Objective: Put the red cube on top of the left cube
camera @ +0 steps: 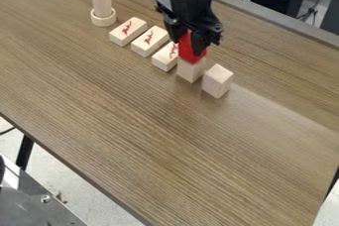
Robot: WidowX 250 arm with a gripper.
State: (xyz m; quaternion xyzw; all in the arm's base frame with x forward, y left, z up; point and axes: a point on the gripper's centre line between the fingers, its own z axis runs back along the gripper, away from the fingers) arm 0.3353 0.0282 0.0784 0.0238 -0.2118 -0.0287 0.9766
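The gripper (189,46) hangs at the upper middle, shut on the red cube (191,50). Directly beneath the red cube is the left plain wooden cube (191,71); the two look to be touching. Just right of that one stands the other plain wooden cube (218,81), with a narrow gap between them. The gripper's fingers cover the upper sides of the red cube.
Left of the cubes, wooden blocks with red marks lie in a row, among them one (128,30) at the far end. A wooden peg on a round base (102,16) stands at the upper left of the table (152,141).
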